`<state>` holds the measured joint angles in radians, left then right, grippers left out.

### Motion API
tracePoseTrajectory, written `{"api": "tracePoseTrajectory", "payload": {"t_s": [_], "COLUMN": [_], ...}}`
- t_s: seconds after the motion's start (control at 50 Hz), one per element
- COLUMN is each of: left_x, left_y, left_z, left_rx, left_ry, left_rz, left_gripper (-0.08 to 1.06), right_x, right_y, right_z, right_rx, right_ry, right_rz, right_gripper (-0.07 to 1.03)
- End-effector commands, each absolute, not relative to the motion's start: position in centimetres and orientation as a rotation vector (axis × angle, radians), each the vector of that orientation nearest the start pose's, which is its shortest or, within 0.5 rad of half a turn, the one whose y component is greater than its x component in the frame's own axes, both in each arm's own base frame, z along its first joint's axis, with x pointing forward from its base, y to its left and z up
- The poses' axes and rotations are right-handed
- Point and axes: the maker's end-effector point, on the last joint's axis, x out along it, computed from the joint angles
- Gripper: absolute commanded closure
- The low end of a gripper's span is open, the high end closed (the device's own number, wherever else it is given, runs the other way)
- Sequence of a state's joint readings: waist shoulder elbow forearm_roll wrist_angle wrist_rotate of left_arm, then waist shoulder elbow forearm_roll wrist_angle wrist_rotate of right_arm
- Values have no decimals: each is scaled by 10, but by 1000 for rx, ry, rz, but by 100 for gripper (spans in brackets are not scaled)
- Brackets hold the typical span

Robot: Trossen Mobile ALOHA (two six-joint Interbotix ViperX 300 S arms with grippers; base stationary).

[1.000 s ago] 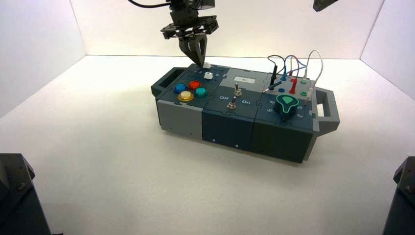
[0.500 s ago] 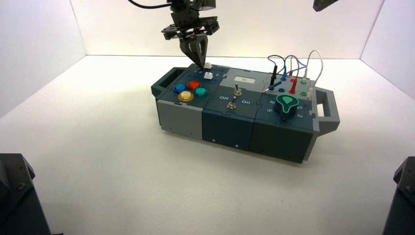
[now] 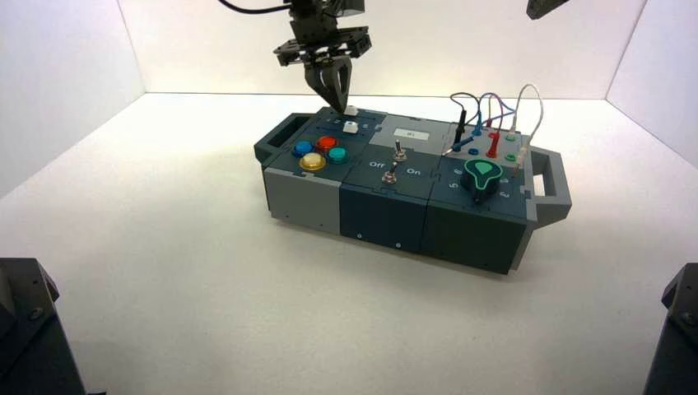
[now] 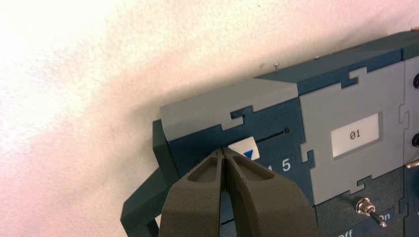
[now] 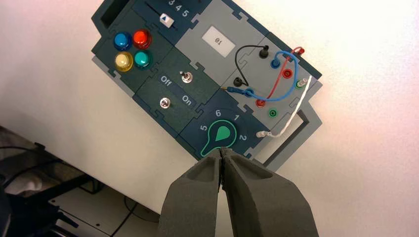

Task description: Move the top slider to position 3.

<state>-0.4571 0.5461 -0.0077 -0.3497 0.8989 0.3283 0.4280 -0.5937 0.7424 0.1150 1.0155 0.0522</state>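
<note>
The left gripper (image 4: 223, 157), fingers pressed together and holding nothing, touches the top slider (image 4: 243, 150) at the box's far edge, at 12 o'clock from the red button (image 3: 327, 142). Its knob sits left of the printed 5 (image 4: 286, 164) (the 3 is hidden), so a good push stays low, slow and along the track. The right gripper (image 5: 222, 159) hangs closed high above the box.

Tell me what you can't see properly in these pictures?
- Number 3 by the top slider: in the left wrist view the shut left gripper covers it; only 5 shows whole.
- The slider's exact spot: too small in the high view.
- The top slider in the right wrist view: cut off by the picture's edge.
- Right arm: the high view's edge cuts off all but a corner; its shut right gripper hangs above the green knob.
</note>
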Motion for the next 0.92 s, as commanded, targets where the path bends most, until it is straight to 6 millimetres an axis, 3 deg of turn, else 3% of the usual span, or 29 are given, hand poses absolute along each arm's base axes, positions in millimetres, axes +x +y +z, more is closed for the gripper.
{"api": "tracePoseTrajectory", "payload": {"t_s": [0.02, 0.28, 0.6, 0.92], "left_x": [437, 447, 456, 456], "left_y": [-265, -252, -242, -240], "left_z": [67, 99, 158, 188], "left_rx": [203, 181, 175, 174], "left_ry": [1308, 1252, 1130, 1065], "left_rz": [-674, -635, -608, -608], "left_gripper": [101, 101, 101, 101], "right_x": [223, 223, 225, 224], "right_y": [120, 120, 118, 118], "right_z": [214, 215, 216, 216], "right_rx": [-87, -103, -136, -134], "right_ry": [1148, 1145, 1135, 1137], "right_rz": [402, 410, 414, 414], "right_gripper": [98, 98, 98, 98]}}
